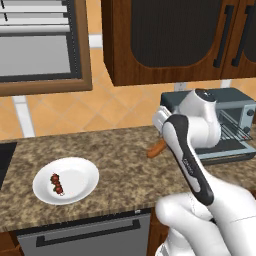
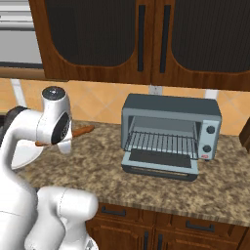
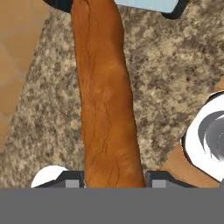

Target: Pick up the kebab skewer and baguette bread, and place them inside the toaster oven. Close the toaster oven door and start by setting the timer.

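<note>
My gripper [image 3: 114,179] is shut on the baguette bread [image 3: 105,100], a long orange-brown loaf that runs up the hand view from between my fingertips. The loaf hangs above the counter, and its end [image 1: 156,149] pokes out from behind my arm; it also shows as the baguette [image 2: 81,130] in the right base view. The kebab skewer [image 1: 57,184] lies on a white plate [image 1: 82,190] at the counter's left. To the right stands the grey-blue toaster oven [image 2: 171,110]. Its door [image 2: 161,164] is dropped open, and the wire rack [image 2: 161,142] inside is bare.
A speckled stone counter [image 1: 125,165] carries everything. Dark wood wall cabinets [image 2: 146,39] hang above the oven. A window [image 1: 35,45] is at the far left, a dark cooktop edge [image 1: 4,160] sits left of the plate, and a grey appliance front [image 1: 85,235] is below.
</note>
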